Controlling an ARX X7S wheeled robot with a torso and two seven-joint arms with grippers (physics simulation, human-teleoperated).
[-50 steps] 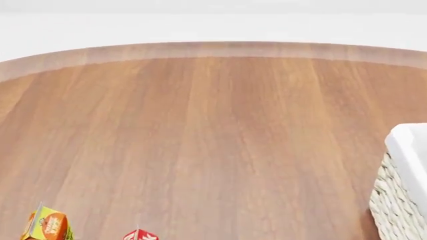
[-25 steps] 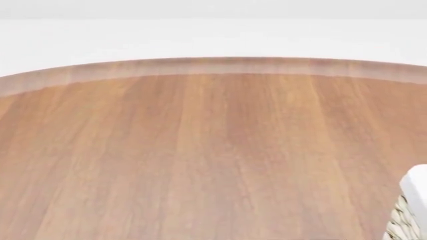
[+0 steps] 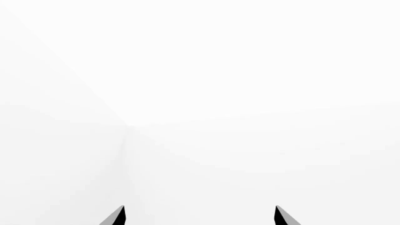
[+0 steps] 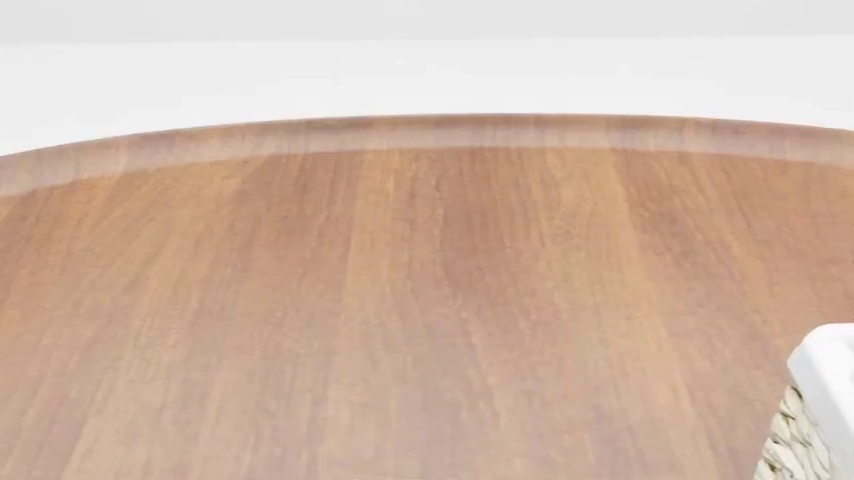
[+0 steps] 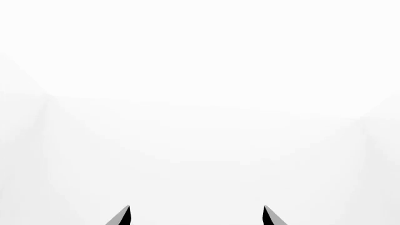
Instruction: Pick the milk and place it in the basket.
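From the head view we see a wide wooden table (image 4: 400, 320) with a rounded far edge, and behind it only a pale white floor or wall. At the right lower corner of this view a small part of the basket (image 4: 817, 420) shows: a piece of its white cloth rim and, under it, a bit of cream woven side. It stands on the table, cut off by the border of the view. We do not find the milk in any of the three views, so we cannot say where it is now. Neither arm shows in the head view.

In the left wrist view we see the left gripper (image 3: 198, 216) only as two dark fingertips (image 3: 117, 217) at the border of the view. They stand well apart with nothing between them, so this gripper is released. Before it there is only a blank white surface with a faint corner line.

In the right wrist view the right gripper (image 5: 196, 216) shows the same way: two dark fingertips (image 5: 270, 217), spread apart, holding nothing. In front of it we see only plain white.
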